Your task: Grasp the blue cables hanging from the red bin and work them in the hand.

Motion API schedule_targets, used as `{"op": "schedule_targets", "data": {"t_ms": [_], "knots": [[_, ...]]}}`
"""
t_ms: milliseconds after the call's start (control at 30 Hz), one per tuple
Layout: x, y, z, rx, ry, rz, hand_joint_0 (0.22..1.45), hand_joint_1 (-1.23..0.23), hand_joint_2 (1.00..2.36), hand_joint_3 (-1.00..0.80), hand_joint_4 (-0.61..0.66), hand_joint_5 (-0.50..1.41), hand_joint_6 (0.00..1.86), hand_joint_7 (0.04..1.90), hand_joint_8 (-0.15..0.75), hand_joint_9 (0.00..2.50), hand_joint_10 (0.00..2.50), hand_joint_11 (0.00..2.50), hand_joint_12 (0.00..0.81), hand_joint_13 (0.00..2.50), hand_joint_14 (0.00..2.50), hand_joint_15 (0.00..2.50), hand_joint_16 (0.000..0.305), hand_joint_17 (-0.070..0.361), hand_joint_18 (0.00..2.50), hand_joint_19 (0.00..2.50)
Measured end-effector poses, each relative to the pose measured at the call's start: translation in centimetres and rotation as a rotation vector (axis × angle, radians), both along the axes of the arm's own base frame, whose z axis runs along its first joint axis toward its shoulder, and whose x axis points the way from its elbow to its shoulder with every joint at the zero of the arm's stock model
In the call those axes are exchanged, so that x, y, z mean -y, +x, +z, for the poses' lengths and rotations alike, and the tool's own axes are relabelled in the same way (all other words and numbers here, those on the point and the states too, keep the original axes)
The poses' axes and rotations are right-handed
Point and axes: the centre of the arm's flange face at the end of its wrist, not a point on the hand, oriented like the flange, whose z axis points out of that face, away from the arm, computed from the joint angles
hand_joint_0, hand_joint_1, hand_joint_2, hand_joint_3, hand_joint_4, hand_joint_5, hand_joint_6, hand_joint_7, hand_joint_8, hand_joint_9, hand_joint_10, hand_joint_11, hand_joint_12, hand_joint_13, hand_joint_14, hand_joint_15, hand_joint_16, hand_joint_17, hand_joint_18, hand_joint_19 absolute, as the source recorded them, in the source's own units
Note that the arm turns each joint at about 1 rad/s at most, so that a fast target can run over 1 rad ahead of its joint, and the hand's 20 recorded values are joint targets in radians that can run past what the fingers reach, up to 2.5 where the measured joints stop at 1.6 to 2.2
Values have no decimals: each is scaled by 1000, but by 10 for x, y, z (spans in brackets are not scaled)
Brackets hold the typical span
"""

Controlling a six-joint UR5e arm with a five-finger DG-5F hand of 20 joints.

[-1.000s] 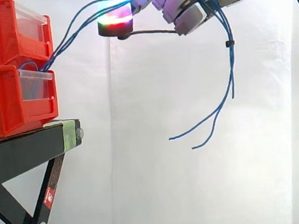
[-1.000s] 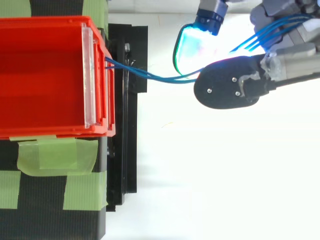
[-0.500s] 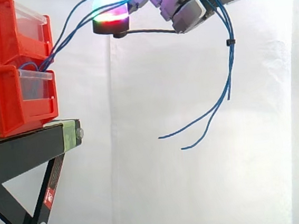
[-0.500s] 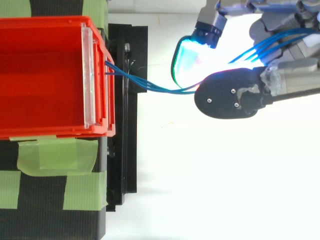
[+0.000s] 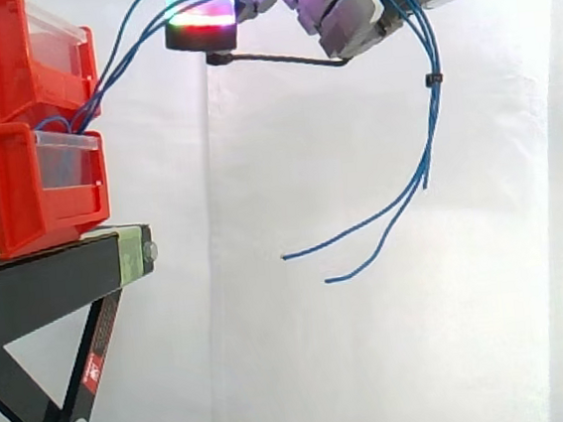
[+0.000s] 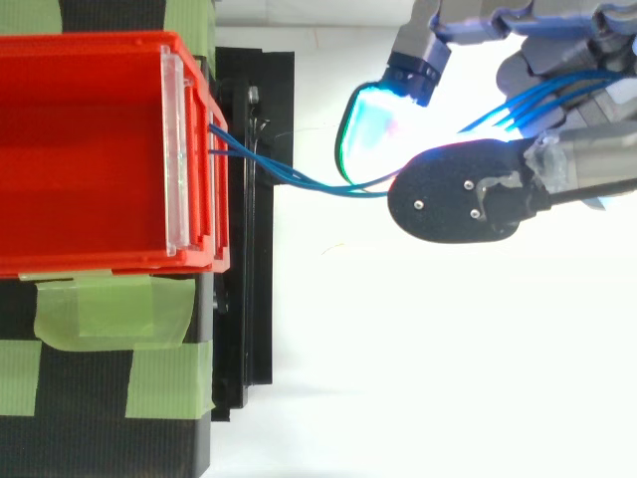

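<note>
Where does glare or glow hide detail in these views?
Top view: the glowing fingertip and bright white background wash out the blue cables where they enter the hand. Side view: the fingertip's glow bleeds into the white curtain at the top edge.

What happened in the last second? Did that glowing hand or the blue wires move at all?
The hand has drifted a little toward the red bins, keeping the blue cables clamped in its curled fingers. The cables' loose ends swung the same way and slightly up. Nothing was let go or newly grasped. The bins and the black stand stayed put.
</note>
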Motion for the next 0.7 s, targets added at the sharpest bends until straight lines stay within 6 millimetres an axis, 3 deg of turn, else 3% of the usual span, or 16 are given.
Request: {"op": "schedule_targets", "data": {"t_ms": [100, 367, 700], "knots": [[-1, 0, 0, 11, 31, -1, 859, -615, 1983, 385, 181, 280, 229, 1239, 511, 782, 2500, 2500, 522, 833, 2500, 1889, 60, 134, 1199, 1374], [-5, 0, 0, 34, 108, 6, 845, -636, 1982, 362, 185, 266, 184, 1247, 511, 782, 2500, 2500, 522, 833, 2500, 1889, 60, 134, 1199, 1374], [-14, 2, -1, 69, 251, 47, 917, -656, 1838, 427, 167, 265, 149, 1259, 511, 782, 2500, 2500, 522, 833, 2500, 1889, 60, 134, 1199, 1374]]}}
